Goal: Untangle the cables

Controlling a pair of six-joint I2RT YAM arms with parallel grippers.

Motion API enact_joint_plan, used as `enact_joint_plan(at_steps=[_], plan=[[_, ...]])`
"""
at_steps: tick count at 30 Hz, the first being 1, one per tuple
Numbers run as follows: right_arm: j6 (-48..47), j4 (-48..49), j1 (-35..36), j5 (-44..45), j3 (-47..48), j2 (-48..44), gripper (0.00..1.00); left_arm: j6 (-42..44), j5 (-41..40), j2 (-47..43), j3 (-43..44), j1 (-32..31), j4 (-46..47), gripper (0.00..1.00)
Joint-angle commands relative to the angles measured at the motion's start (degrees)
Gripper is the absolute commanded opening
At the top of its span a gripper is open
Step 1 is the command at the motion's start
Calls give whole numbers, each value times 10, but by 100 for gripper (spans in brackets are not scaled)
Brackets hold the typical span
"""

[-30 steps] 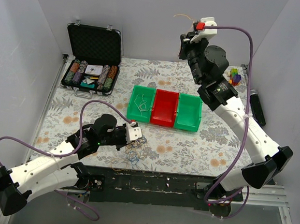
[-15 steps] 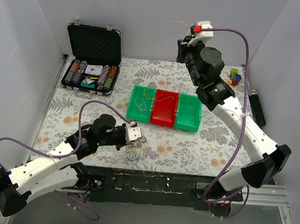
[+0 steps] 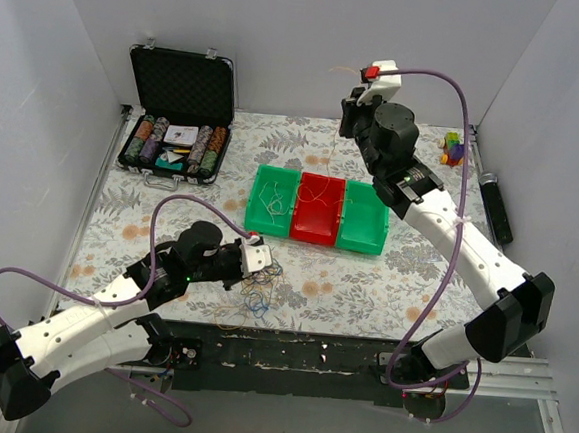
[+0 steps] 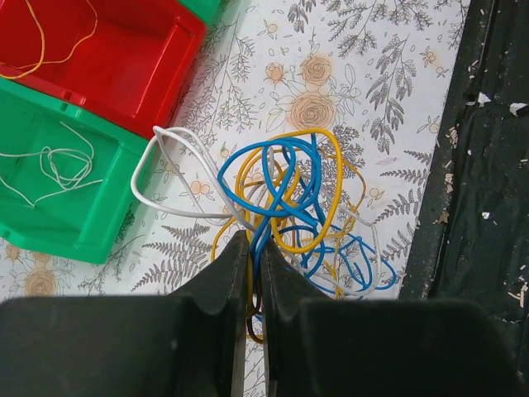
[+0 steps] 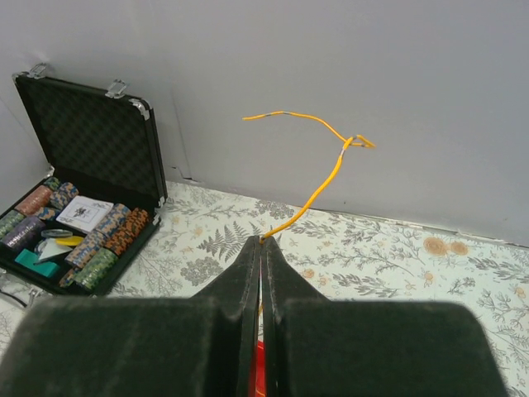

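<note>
Nearest, the left gripper (image 4: 254, 248) has its fingers pinched shut on strands at the near side of the cables (image 4: 289, 198); the bunch lies just beyond its tips. Farther off, the right gripper (image 5: 261, 241) is clamped on one yellow wire (image 5: 318, 184), high above the red bin (image 3: 317, 224). That wire seems freed and on its way to being sorted; next, lower it and let go.

Blue, yellow and whitish cables (image 4: 285, 207) on a pale tablecloth (image 4: 372, 74) printed with grey ferns and tan flowers; one red bin (image 4: 124, 66) beside a green bin (image 4: 74, 215); an orange-yellow wire (image 5: 322, 182) against a plain grey wall (image 5: 397, 66); a black case (image 3: 182, 86) with multicoloured chips (image 3: 206, 150).
</note>
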Motion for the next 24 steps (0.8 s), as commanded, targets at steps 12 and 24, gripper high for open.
enact_joint_plan(at_steps=[12,24], plan=[[17,10,-5,46,-20,39,1,-1,5,-16,-7,7,14,0],[27,4,-5,65,-115,30,1,-4,9,-17,-14,9,18,0]])
